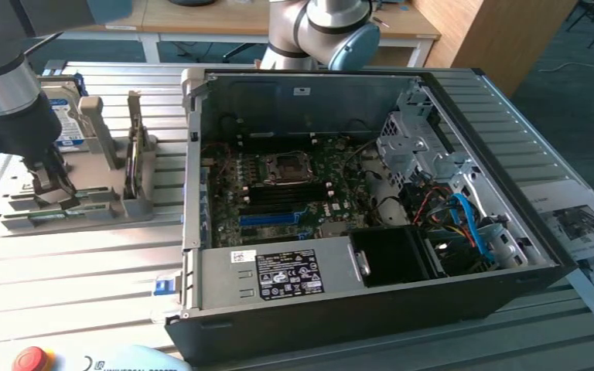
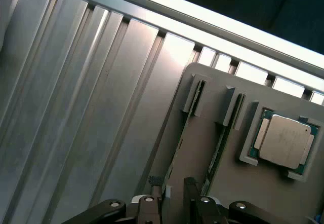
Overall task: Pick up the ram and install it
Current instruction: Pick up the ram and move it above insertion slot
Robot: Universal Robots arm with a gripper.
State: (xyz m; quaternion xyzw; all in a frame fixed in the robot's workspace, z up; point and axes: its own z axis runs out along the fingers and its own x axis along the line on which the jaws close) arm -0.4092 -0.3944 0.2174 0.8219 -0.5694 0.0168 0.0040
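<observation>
Exterior view: high, angled down over open black metal computer case [image 1: 328, 325]. Wrist view: close, facing down. Shared: grey plastic holder tray [image 1: 90, 212] [image 2: 253, 183], exterior view's left.

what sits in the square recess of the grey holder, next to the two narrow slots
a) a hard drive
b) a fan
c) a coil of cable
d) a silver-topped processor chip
d: the wrist view shows a square processor chip with a silver lid lying in the recess of the grey holder.
</observation>
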